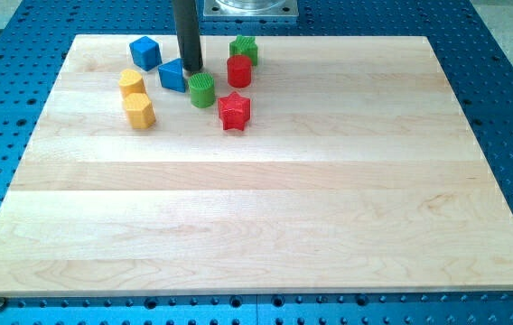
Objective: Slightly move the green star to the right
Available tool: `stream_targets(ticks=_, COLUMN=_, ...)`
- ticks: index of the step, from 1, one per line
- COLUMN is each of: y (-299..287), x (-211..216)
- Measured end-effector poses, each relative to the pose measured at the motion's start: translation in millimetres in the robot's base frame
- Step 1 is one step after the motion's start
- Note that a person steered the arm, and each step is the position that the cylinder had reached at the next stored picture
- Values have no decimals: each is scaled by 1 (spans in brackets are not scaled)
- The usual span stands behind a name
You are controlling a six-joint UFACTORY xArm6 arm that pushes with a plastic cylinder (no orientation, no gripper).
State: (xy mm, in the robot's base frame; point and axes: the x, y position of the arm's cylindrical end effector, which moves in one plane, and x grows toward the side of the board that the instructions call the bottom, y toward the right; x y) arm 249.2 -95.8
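Camera view shows my tip point(191, 70) standing on the table point(265, 208) near the view's top, between the blue triangle point(172, 75) at its left and the green cylinder point(202, 90) just below-right. There is no hand on this rig, only the rod, so nothing is grasped. The green star point(244, 49) sits near the table's top edge, just above the red cylinder point(239, 70) and up-right of my tip. The push has not begun, I judge: my tip is not yet against the star. Next it should come round to the star's left side and give a short nudge toward the view's right, keeping off the red cylinder.
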Motion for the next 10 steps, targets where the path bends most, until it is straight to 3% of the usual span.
stream_targets(ticks=1, y=13, x=-31)
stream_targets(ticks=3, y=63, x=-39)
stream_targets(ticks=6, y=203, x=-57)
stream_targets(ticks=7, y=217, x=-52)
stream_targets(ticks=8, y=196, x=-51)
stream_targets(ticks=10, y=226, x=-4)
